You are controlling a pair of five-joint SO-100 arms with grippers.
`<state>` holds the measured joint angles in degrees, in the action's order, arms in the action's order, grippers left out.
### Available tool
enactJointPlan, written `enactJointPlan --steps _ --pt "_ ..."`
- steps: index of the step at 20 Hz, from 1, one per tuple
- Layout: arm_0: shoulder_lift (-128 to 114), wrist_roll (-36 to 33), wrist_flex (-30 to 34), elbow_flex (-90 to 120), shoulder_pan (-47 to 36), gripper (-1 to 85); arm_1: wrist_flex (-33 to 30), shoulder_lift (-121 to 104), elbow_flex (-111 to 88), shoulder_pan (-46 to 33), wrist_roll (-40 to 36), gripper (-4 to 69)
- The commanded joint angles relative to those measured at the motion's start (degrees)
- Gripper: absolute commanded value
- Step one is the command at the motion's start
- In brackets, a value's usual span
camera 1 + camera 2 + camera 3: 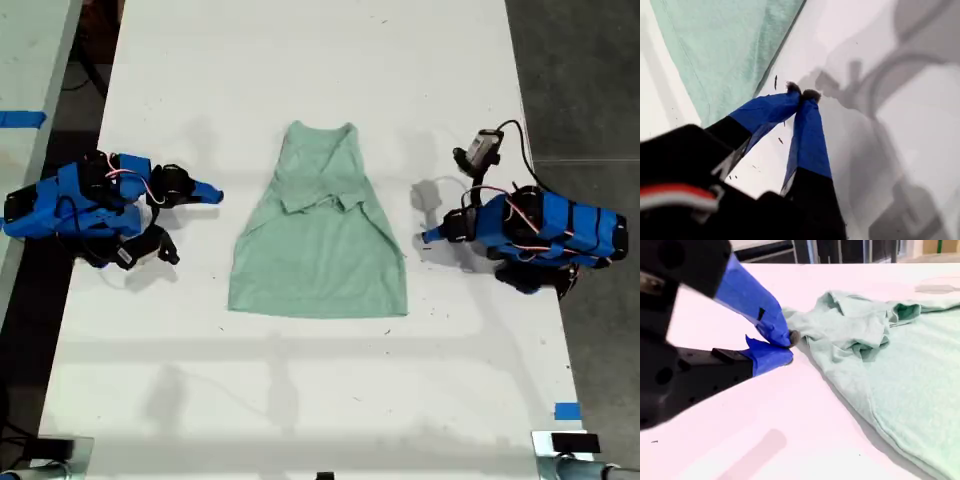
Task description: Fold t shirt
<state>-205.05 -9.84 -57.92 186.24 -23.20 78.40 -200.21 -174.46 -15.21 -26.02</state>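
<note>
closed on nothing, my first end effector [428, 237] has its blue tips meeting over bare tabletop [300, 60]. my second end effector [212, 194] also looks closed and empty, though a sliver of gap may remain at its tips.

the t shirt [320, 250] lies flat in the middle of the tabletop. its long axis runs far to near, with the neck at the far end, the wide hem at the near end, and the sleeves already turned in over the chest. my first end effector sits off the edge on the exterior view's right, about halfway along the body, pointing at it. my second sits on the exterior view's left, level with the folded sleeves.

neither touches cloth. i judge the first slightly nearer, and a far-to-near fold would need both at matching corners.
</note>
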Motion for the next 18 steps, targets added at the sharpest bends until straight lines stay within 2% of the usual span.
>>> enactJointPlan --steps 1,18 --pt "-0.2 -0.7 -0.1 2.3 1.8 -0.3 -0.4 -0.3 -3.1 -0.3 0.4 1.2" --pt "-0.3 -0.1 -0.1 2.4 2.7 -0.3 -0.4 -0.3 -3.1 0.0 0.4 1.2"
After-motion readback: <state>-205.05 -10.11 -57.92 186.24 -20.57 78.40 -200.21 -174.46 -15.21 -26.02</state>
